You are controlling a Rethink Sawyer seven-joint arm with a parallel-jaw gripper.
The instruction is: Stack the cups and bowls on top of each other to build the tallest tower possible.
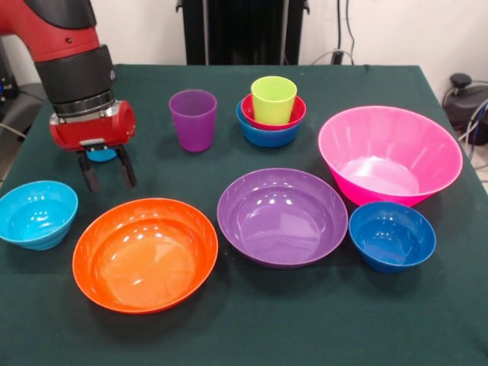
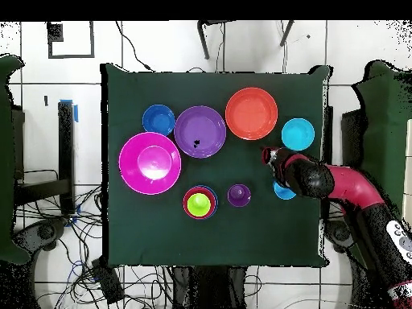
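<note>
My gripper [image 1: 107,171] hangs open and empty just above the table at the left, also seen in the overhead view [image 2: 268,154]. A light blue cup [image 1: 103,155] shows partly behind it, mostly hidden under the arm in the overhead view [image 2: 282,192]. The tower [image 1: 271,114] is a blue bowl, a red bowl and a lime green cup [image 1: 273,97], nested at the back centre. A purple cup [image 1: 193,120] stands left of it. A cyan bowl [image 1: 36,213] sits alone at the front left, below the gripper. The dark blue bowl [image 1: 392,235] is at the front right.
A wide orange bowl [image 1: 145,254] and a wide purple bowl [image 1: 282,216] lie side by side at the front. A big deep pink bowl [image 1: 389,155] stands at the right. The green table's edge [image 1: 229,69] runs along the back.
</note>
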